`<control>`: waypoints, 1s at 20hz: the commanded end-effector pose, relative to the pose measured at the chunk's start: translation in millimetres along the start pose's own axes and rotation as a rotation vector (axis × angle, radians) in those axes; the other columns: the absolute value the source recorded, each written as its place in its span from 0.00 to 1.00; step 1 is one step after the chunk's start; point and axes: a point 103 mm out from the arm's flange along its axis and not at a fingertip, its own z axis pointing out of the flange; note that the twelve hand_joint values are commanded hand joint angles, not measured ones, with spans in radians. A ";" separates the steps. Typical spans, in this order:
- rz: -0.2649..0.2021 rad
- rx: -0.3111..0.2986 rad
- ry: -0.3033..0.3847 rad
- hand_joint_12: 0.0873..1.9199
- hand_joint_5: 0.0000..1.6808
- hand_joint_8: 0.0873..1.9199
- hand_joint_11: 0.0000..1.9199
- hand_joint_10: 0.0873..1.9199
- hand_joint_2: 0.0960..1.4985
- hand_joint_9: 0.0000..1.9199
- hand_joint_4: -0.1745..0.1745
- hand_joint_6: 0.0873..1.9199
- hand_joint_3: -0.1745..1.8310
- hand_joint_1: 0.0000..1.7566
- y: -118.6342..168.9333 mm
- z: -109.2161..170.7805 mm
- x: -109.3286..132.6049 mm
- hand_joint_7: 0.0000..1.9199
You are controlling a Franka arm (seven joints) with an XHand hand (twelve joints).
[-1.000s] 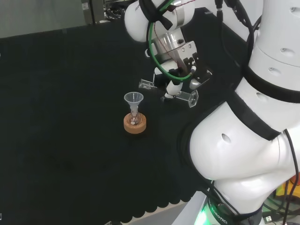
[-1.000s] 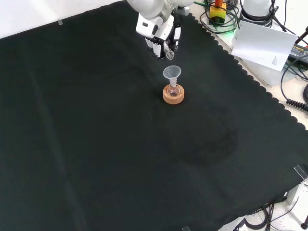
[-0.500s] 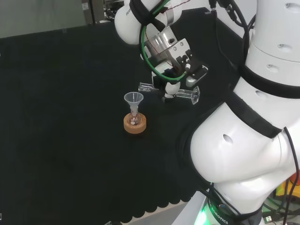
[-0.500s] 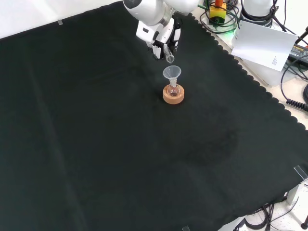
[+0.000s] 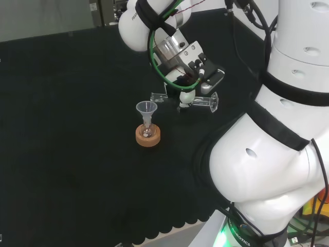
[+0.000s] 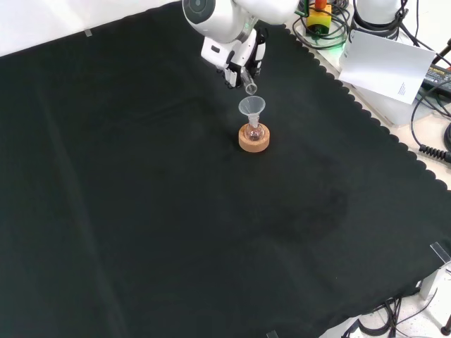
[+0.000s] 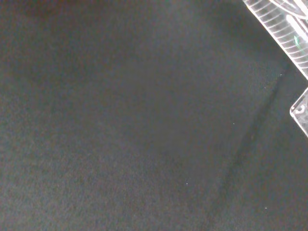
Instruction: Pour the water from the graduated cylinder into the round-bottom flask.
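A small round-bottom flask (image 5: 147, 130) stands in a cork ring (image 5: 148, 137) with a clear funnel (image 5: 146, 108) in its neck. Just right of the funnel in the head view, the hand (image 5: 186, 83) is shut on the clear graduated cylinder (image 5: 203, 103), which lies almost level. One end of the cylinder points at the funnel, a little above its rim. In the front view the hand (image 6: 237, 59) hangs behind the funnel (image 6: 251, 107), and the cylinder's end (image 6: 250, 86) sits just above it. The wrist view has the ribbed cylinder (image 7: 283, 30) at one corner over black cloth.
The arm's white links (image 5: 267, 154) take up the right of the head view. In the front view, the cloth's scalloped edge (image 6: 366, 116) runs along the right, with a white sheet (image 6: 384, 63) and cables beyond it.
The hand has turned the cylinder nearly on the spot, and the cylinder now lies closer to level. Flask, funnel and cork ring have stayed put.
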 end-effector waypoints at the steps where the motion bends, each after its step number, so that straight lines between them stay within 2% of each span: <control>1: 0.020 0.038 -0.036 0.37 0.59 0.48 0.64 0.01 0.72 0.72 0.00 0.49 0.09 0.72 1.1 -2.8 2.7 0.53; 5: 0.041 0.056 -0.061 0.37 0.59 0.48 0.64 0.01 0.72 0.72 0.00 0.49 0.09 0.72 0.5 -5.6 2.6 0.53; 20: 0.065 0.069 -0.118 0.36 0.58 0.49 0.64 0.01 0.72 0.72 0.00 0.49 0.09 0.72 -9.2 -14.8 -0.9 0.53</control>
